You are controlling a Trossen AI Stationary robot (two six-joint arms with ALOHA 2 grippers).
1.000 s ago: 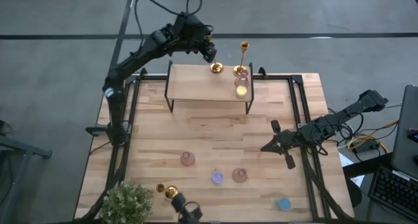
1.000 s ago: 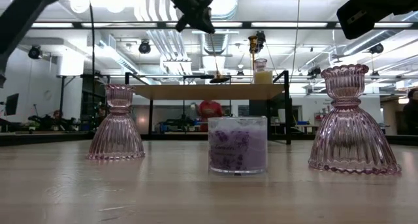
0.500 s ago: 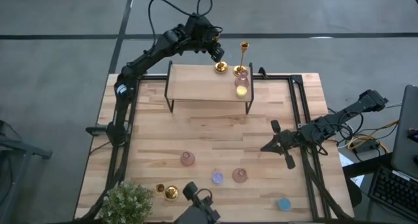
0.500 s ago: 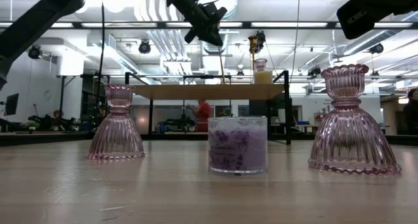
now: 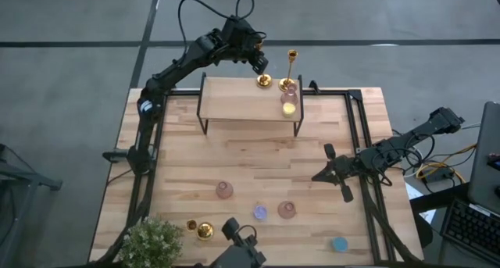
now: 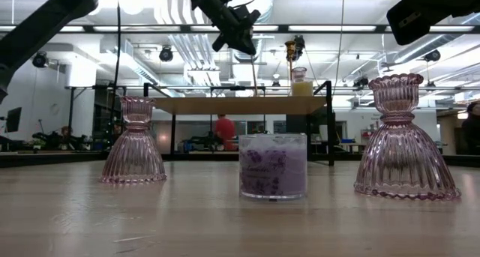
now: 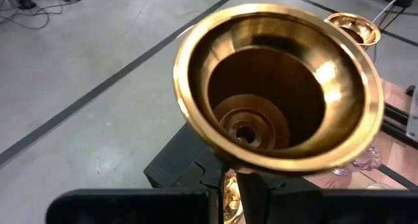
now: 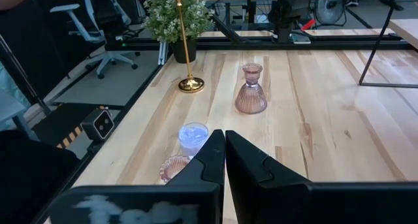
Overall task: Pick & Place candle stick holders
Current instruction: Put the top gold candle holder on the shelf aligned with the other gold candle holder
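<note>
From above, the left tool [image 5: 261,66] is clamped on a gold candle stick holder [image 5: 264,80] whose base sits at the far edge of the raised shelf [image 5: 234,96], just beside a second holder [image 5: 291,69] already standing at the shelf's far right corner; a third holder [image 5: 205,231] waits on the surface [image 5: 195,159] near its front edge, next to the potted plant [image 5: 160,243]. The right tool [image 5: 326,174] hangs shut and empty over the surface's right side. The level view shows the left tool [image 6: 238,38] high above the shelf with a thin stem below it. The left wrist view is filled by the held holder's hollow candle cup, seen from above. The right wrist view shows the third holder [image 8: 188,51] upright and untouched. By my reading, one is placed, one is nearly set, one remains.
</note>
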